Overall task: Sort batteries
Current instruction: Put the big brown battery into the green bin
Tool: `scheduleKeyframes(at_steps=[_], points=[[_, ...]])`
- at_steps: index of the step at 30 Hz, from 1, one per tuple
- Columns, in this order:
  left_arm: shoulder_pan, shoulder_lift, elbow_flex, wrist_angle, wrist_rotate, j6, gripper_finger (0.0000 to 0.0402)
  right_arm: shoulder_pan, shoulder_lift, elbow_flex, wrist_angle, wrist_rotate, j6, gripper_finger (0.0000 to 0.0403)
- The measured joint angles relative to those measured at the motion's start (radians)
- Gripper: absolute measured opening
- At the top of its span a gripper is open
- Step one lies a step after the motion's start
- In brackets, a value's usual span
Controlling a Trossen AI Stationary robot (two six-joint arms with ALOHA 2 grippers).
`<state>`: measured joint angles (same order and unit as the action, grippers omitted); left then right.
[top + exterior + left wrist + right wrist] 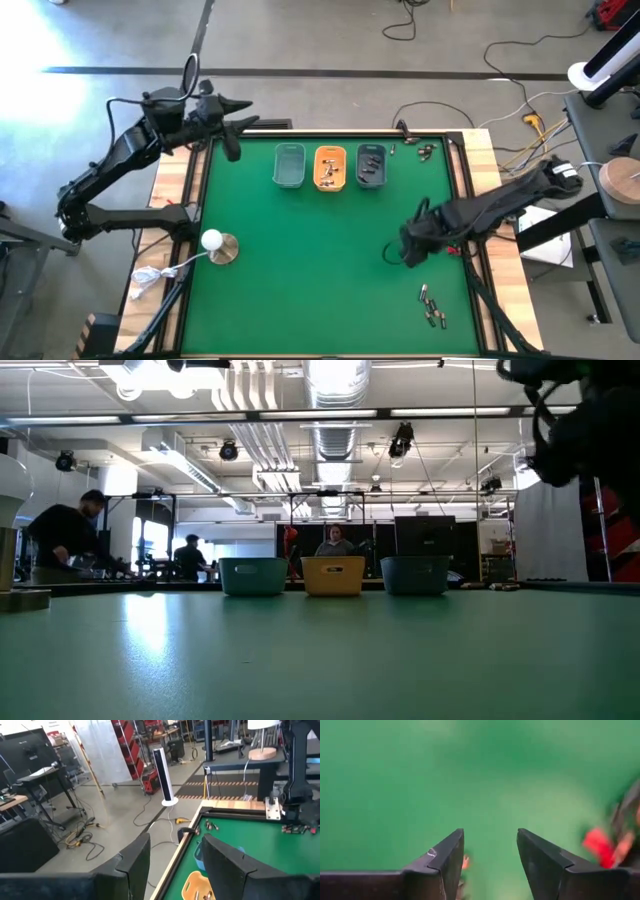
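High view | right pincer (408, 252) open, empty, low over desk (300, 280) | batteries (432, 306) near it | left pincer (232, 135) open, empty, by far edge

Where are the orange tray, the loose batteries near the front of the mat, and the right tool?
orange tray (330, 153): high view, on its far rim.
loose batteries (431, 306): high view, on the middle of the cluster.
right tool (490, 851): right wrist view, midway between its open fingertips.
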<state>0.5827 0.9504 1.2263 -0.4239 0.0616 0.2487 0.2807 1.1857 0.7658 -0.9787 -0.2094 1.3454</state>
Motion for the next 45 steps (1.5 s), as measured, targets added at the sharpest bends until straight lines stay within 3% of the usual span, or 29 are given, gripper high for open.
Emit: scheduleKeyframes(at_steps=[5,12,19,24,29,37,42,45], points=[[0.0,0.0,0.0,-0.002,0.002,0.045,0.0158,0.12,0.08,0.0,0.062,-0.192,0.47,0.0164],[0.0,0.005,0.003,0.046,0.017,0.142,0.0158,0.27,0.155,-0.003,0.334,-0.203,0.738,0.0174],[0.0,0.027,0.003,0.062,0.136,0.105,0.0158,0.308,0.229,-0.047,0.327,-0.154,0.781,0.0198],[0.0,0.03,0.003,0.009,0.17,0.084,0.0158,0.289,0.238,-0.116,0.433,-0.154,0.776,0.0186],[0.0,0.014,0.003,0.008,0.26,0.009,0.0158,0.289,0.23,-0.162,0.499,-0.158,0.804,0.0145],[-0.001,-0.022,0.003,0.027,0.4,-0.067,0.0158,0.28,0.229,-0.163,0.495,-0.062,0.83,0.0037],[0.007,-0.034,-0.01,0.143,0.666,-0.113,0.0158,0.212,0.217,-0.135,0.47,0.033,0.756,0.0036],[0.021,-0.036,-0.01,0.25,0.828,-0.175,0.0158,0.142,0.199,-0.055,0.385,0.256,0.66,0.0036]])
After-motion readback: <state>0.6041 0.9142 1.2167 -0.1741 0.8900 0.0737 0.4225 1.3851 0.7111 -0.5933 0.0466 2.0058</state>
